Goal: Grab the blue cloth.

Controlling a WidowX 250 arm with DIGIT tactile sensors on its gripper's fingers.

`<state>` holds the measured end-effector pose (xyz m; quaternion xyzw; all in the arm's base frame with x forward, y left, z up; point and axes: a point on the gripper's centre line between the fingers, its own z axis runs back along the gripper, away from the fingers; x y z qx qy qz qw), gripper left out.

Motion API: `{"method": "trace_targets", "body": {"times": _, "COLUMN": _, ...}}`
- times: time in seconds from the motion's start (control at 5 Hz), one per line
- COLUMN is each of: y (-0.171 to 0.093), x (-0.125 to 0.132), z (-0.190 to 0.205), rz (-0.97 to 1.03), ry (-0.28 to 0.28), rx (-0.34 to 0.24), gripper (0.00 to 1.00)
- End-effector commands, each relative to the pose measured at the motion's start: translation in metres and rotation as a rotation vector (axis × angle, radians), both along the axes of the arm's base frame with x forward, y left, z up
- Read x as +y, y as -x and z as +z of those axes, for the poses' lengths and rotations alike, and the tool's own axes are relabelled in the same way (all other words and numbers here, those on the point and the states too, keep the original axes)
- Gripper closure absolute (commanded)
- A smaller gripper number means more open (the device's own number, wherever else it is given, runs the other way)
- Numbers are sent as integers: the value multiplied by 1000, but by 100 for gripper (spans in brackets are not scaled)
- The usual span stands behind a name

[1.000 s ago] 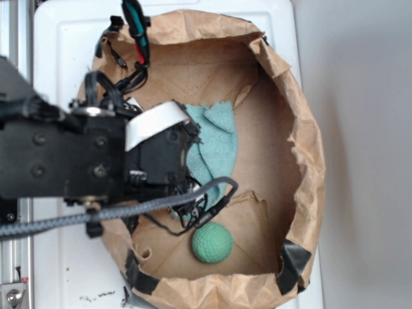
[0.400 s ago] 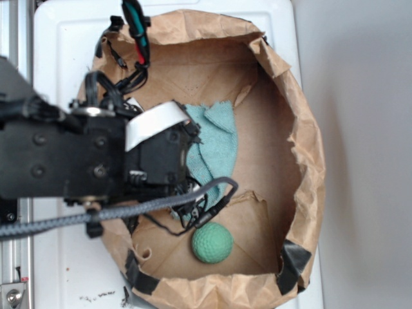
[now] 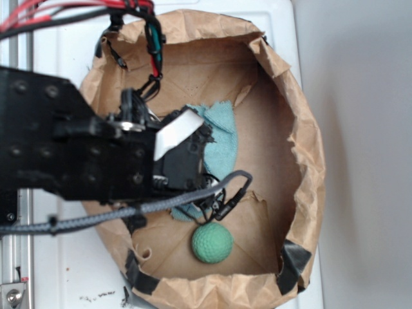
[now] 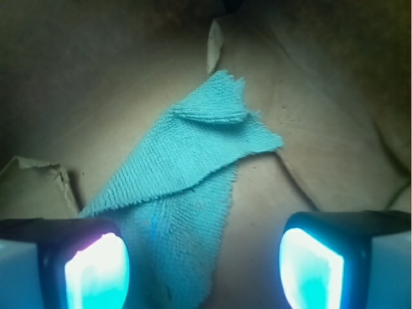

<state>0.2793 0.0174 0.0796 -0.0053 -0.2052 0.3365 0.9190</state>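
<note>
Blue cloth (image 4: 183, 193) lies folded on the floor of a torn brown paper bag (image 3: 302, 129) on the white worktop (image 3: 64, 38), green ball (image 3: 212, 243) nearby. Robot's fingers (image 4: 96, 270) hang spread wide w/ nothing between them (wrist view), one over the cloth's lower end, the other over bare paper.

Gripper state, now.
Gripper: open, holding nothing; its fingers stand wide apart above the frayed teal terry cloth lying on the brown paper.
</note>
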Motion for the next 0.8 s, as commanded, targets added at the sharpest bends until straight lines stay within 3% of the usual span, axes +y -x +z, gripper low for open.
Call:
{"method": "trace_targets", "body": {"times": 0.0, "y": -17, "x": -9, "z": -13, "rz": 20, "ry": 51, "rx": -5, "gripper": 0}}
{"method": "trace_targets", "body": {"times": 0.2, "y": -24, "x": -19, "z": -24, "rz": 25, "ry": 36, "rx": 14, "gripper": 0}}
{"method": "trace_targets", "body": {"times": 0.4, "y": -27, "x": -21, "z": -30, "rz": 42, "ry": 36, "rx": 27, "gripper": 100}}
{"method": "trace_targets", "body": {"times": 0.6, "y": -24, "x": -18, "z": -28, "rz": 50, "ry": 32, "rx": 15, "gripper": 100}}
